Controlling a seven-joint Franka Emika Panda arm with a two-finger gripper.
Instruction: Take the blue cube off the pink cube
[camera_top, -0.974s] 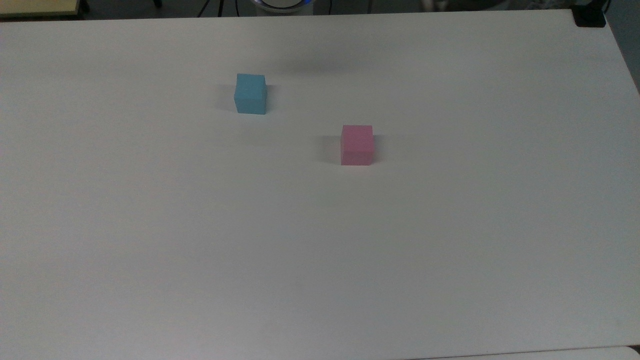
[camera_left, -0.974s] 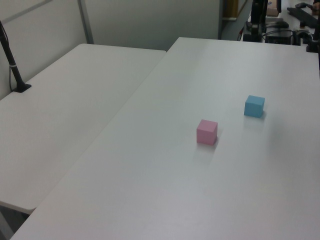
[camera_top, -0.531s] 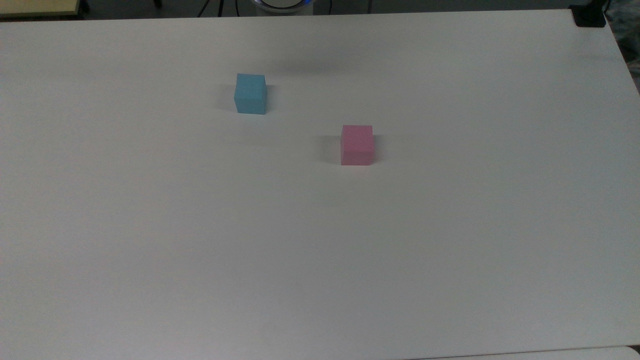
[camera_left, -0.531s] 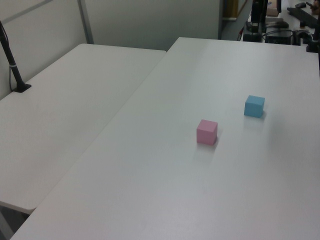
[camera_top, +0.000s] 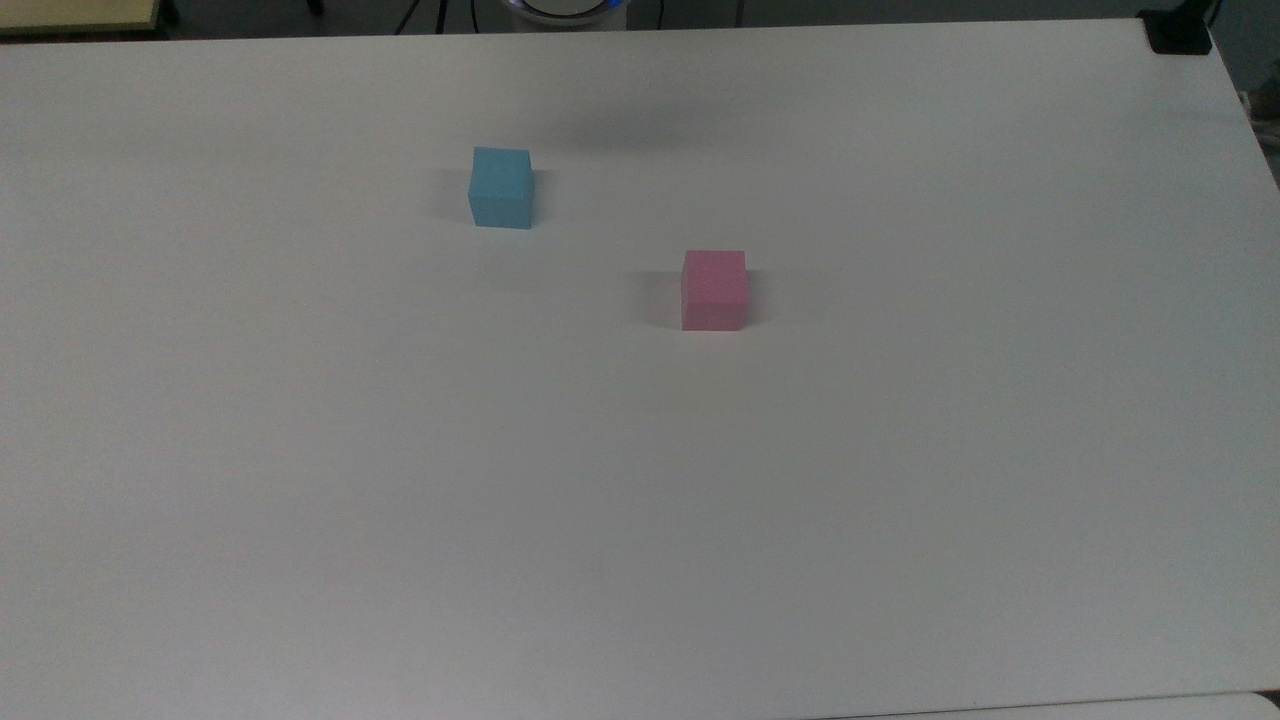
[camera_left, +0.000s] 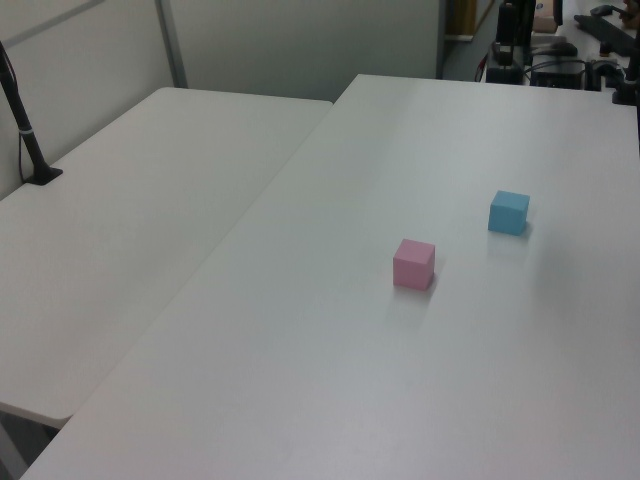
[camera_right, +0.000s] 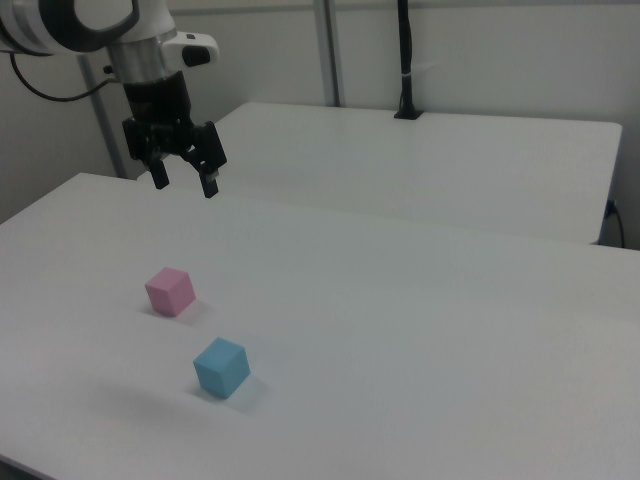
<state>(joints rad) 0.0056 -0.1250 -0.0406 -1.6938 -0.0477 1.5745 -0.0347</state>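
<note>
Up high hung the pincer (camera_right: 186, 183), fingers spread and gripping nothing, raised well clear of the counter (camera_right: 420, 330) at the right view's upper left. And look at this — the stack was gone already! Going left to right in the right view, the pink cube (camera_right: 170, 291) sat first, below the pincer, then the blue cube (camera_right: 221, 367) just past it and nearer the camera, each flat on the counter, apart, not touching.

The top view told it the other way round: the blue cube (camera_top: 501, 187) sat on the top view's left and farther back, the pink cube (camera_top: 714, 289) on the right and closer. In the left view, the pink cube (camera_left: 413, 264) came first again, the blue cube (camera_left: 509, 212) beyond it to the right.

By my read, the lifting-off was done and the job looked finished; the arm seemed to be at the parking stage. Any next move called for very little: staying high and leaving both cubes alone. A second counter (camera_left: 130, 220) stood alongside, a dark post (camera_left: 24, 125) at its far edge.
</note>
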